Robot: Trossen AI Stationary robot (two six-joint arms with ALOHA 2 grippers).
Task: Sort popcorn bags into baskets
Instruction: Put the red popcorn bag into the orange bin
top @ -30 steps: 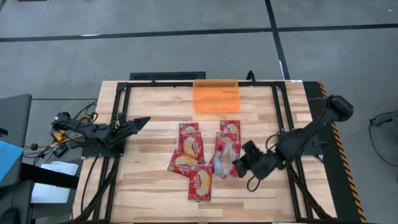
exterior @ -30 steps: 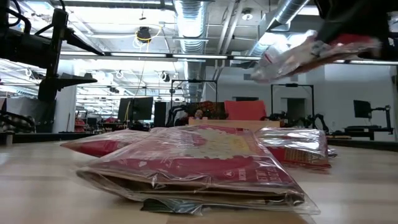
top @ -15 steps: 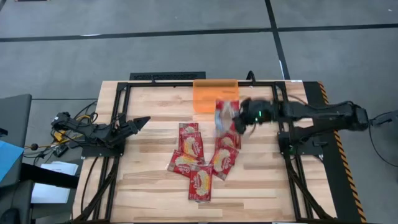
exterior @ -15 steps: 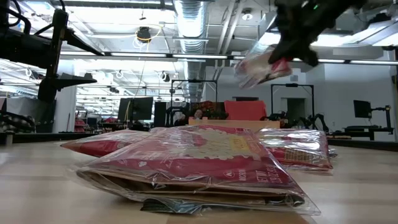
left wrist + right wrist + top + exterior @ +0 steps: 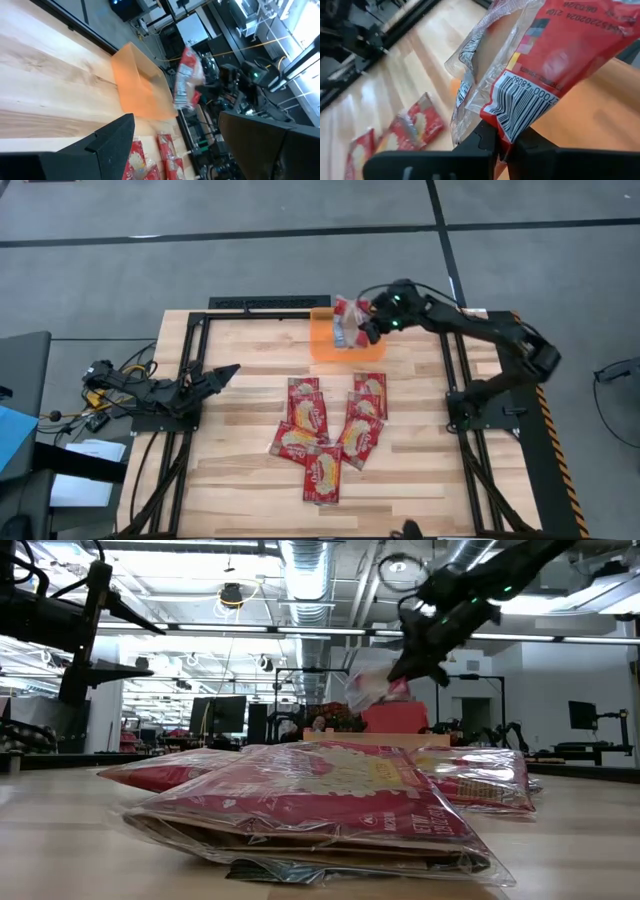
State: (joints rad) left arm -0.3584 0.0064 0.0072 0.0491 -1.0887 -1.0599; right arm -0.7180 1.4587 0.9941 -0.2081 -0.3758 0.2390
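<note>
My right gripper (image 5: 366,328) is shut on one red popcorn bag (image 5: 347,321) over the orange basket (image 5: 345,340) at the table's far edge. The bag also shows in the low view (image 5: 371,690), the left wrist view (image 5: 187,80) and the right wrist view (image 5: 545,55). Several more red bags (image 5: 325,430) lie flat in an overlapping pile at the table's middle. My left gripper (image 5: 230,372) waits open and empty at the table's left, pointing toward the basket (image 5: 140,85). My right gripper pinches the bag between its two fingers at the edge by the barcode (image 5: 509,134). The bag reaches out past the fingertips toward the table's left. It is lifted clear, tilted, above the basket.
The black metal frame (image 5: 260,303) runs along the far edge and down both sides of the wooden table (image 5: 250,480). The nearest bags of the pile (image 5: 310,800) fill the front of the low view. Bare wood lies between the pile and my left gripper.
My right gripper has carried the bag from over the pile's right side, up and toward the far edge and then a little left, to above the basket. The bag stays lifted clear. The pile has not moved.
</note>
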